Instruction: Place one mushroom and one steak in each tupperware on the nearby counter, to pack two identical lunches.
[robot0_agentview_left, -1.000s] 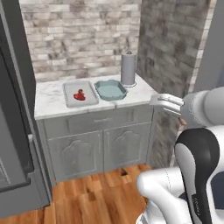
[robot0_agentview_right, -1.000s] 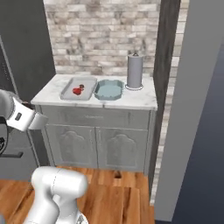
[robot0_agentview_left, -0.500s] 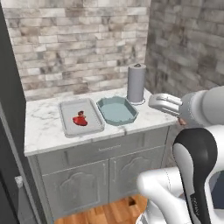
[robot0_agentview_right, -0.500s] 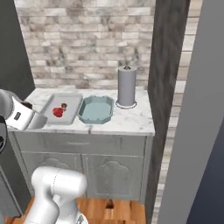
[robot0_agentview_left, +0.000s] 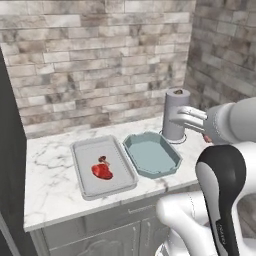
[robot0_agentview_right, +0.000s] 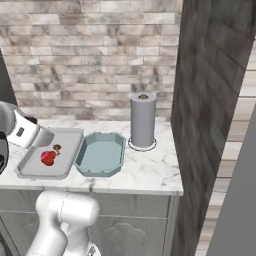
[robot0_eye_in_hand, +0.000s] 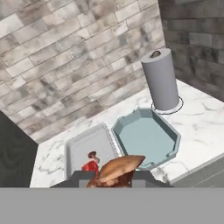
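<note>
Two open boxes sit side by side on the white marble counter (robot0_agentview_left: 50, 185) with faint grey veins. One is a big light-grey plastic box (robot0_agentview_left: 103, 168) shaped like a rectangle with round corners. The other is a smaller teal box (robot0_agentview_left: 151, 154) with eight sides. They are just beside each other and nearly touch, and the teal one is nearer the right end of the counter.

Inside the grey box lies a bright red flat piece of steak (robot0_agentview_left: 102, 171). A tiny mushroom (robot0_agentview_left: 103, 159) with a dark brown cap rests right against the far edge of the steak. Both lie near the middle of the box. The teal box has a bare blue-grey floor in all three views.

A tall grey roll of paper towels (robot0_agentview_left: 175, 115) stands upright on a round base just behind the teal box, close to the grey brick wall (robot0_agentview_left: 90, 60).

The robot's two-finger gripper (robot0_eye_in_hand: 115, 176) is high up, above the near side of the counter. In the hand view its dark tips are pinched close together on a second brown-capped mushroom (robot0_eye_in_hand: 119, 168). That mushroom hangs in front of the near edges of the two boxes, not touching them. In the left base view the white hand sits in front of the paper towel roll, and a small reddish bit peeks out below it.
</note>
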